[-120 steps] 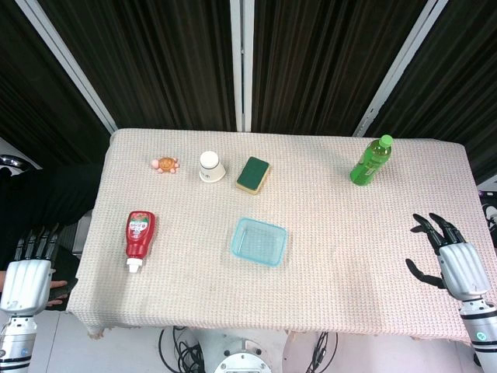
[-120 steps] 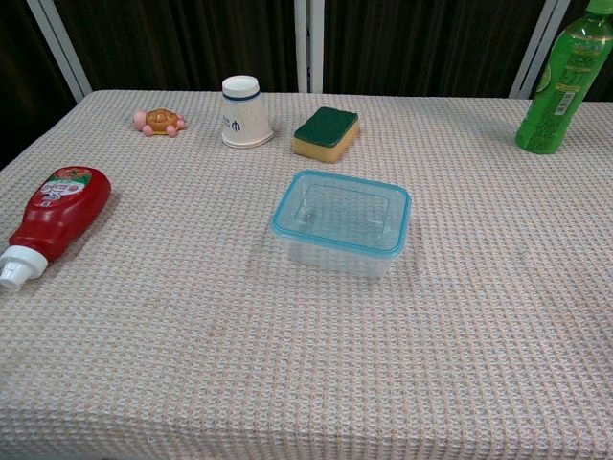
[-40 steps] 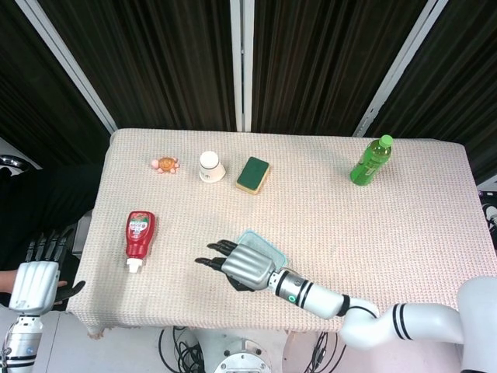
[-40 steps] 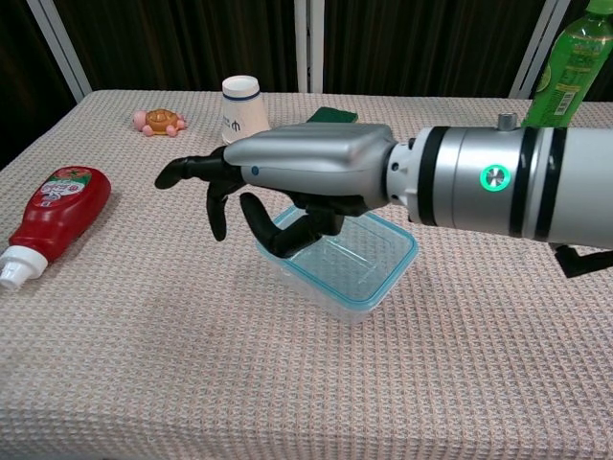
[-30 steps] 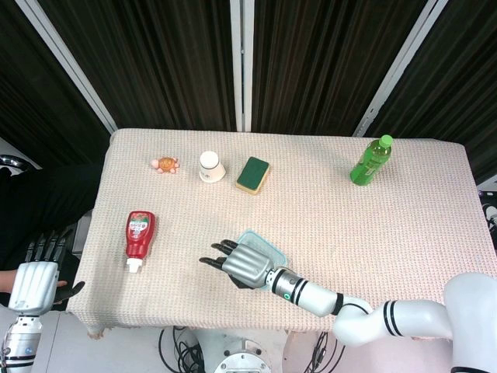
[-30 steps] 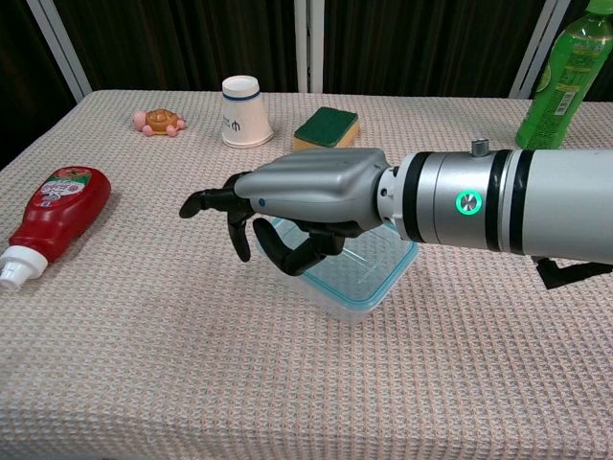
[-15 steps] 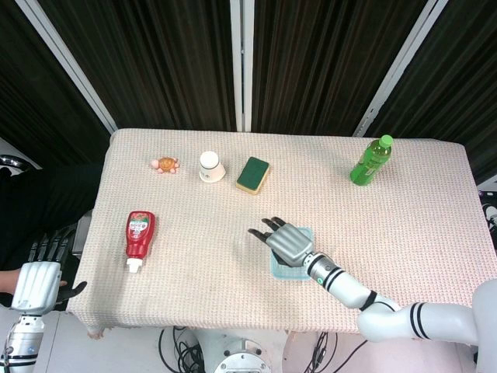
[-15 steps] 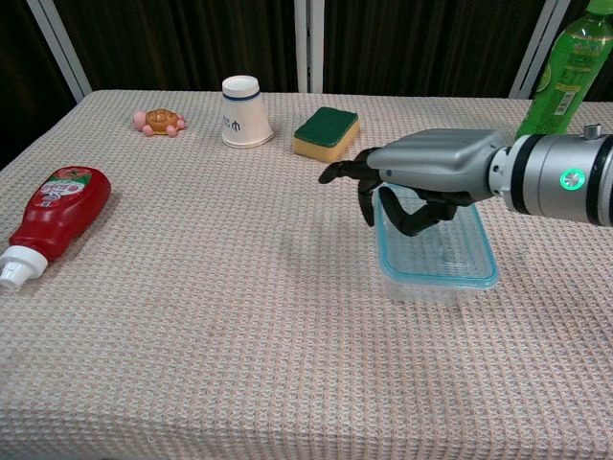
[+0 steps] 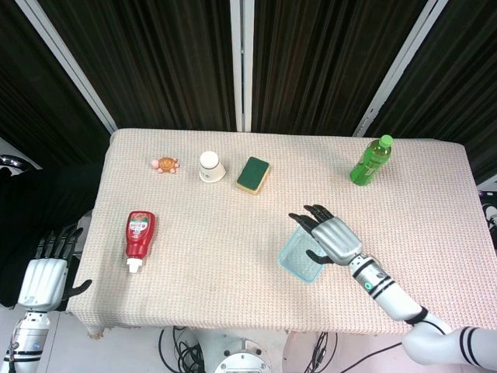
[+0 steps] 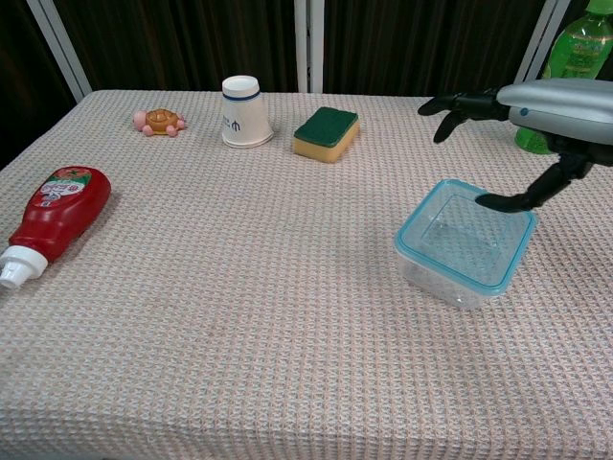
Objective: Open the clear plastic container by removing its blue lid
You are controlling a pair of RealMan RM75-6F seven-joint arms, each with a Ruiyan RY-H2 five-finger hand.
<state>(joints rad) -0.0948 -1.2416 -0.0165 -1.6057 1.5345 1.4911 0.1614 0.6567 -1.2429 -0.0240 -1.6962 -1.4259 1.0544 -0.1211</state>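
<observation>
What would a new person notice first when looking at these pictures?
First, the right hand, fingers spread, above the clear plastic container with its blue lid, on the table's right half. Then the red ketchup bottle lying at the left and the green bottle at the far right.

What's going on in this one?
The right hand is at the clear plastic container on the table, its thumb hovering over the blue lid while the fingers spread above it. The lid is not yet off. The left hand waits off the table's left corner, holding nothing.
</observation>
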